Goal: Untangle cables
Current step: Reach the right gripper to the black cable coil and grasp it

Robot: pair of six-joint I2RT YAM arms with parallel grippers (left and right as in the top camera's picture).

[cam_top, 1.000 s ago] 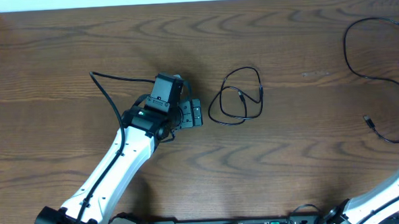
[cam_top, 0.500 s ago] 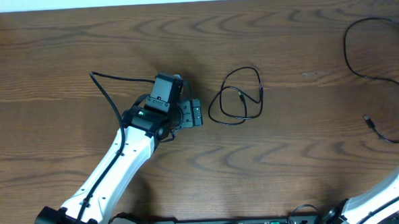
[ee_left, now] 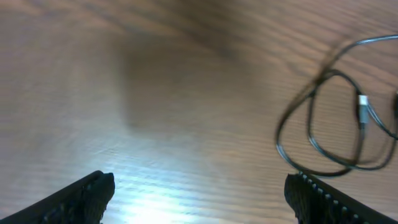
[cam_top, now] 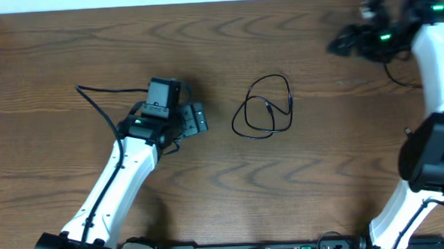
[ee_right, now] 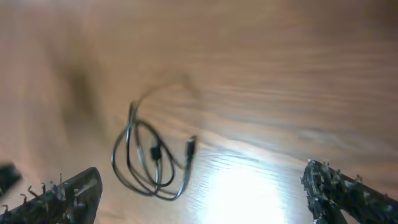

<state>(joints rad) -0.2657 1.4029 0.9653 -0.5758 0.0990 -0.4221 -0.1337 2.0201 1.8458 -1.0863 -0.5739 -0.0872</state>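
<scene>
From overhead, one cable is lying in a small looped bundle near the middle of the table (cam_top: 322, 173), with nothing touching it, and another is lying apart at the right edge. The left gripper (cam_top: 194, 120) is hovering just to the left of the bundle. The right gripper (cam_top: 340, 43) is hanging well apart from the bundle, toward the far right corner. Only dark cord is showing clearly here, so the two cords cannot be told apart by colour.

In the left wrist view, the left gripper (ee_left: 199, 184) is standing wide apart and empty. The looped cable is sitting off to the right of its gap, a pale plug tip showing inside the loops.

In the right wrist view, the right gripper (ee_right: 202, 177) is also gaping and holding nothing, while the bundle (ee_right: 153, 152) is lying ahead and left of centre.

Both wrist pictures are blurring, which is making aim harder to judge. A closing pinch is likely to catch two overlapping strands at once and drag the whole bundle instead of parting it. The thin cord, lying flat on the wood, is also apt to slip out of the fingertips.
</scene>
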